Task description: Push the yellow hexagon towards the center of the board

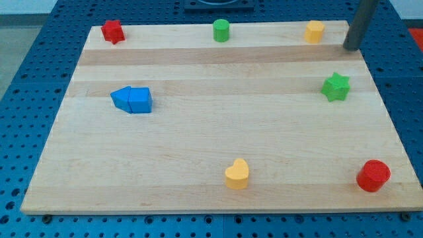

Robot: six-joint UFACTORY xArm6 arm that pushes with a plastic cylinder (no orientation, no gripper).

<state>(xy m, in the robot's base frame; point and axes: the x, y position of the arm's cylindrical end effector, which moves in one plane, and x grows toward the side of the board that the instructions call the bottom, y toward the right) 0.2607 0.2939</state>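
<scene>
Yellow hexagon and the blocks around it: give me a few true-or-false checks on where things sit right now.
1. The yellow hexagon sits near the board's top edge, towards the view's right. True.
2. My tip is touching the yellow hexagon. False: it is apart, to the hexagon's right.
3. The green star lies below the hexagon in the view. True.
4. The red cylinder is at the view's top left. False: it is at the bottom right; the red star is at the top left.
5. The two blue blocks touch each other. True.
</scene>
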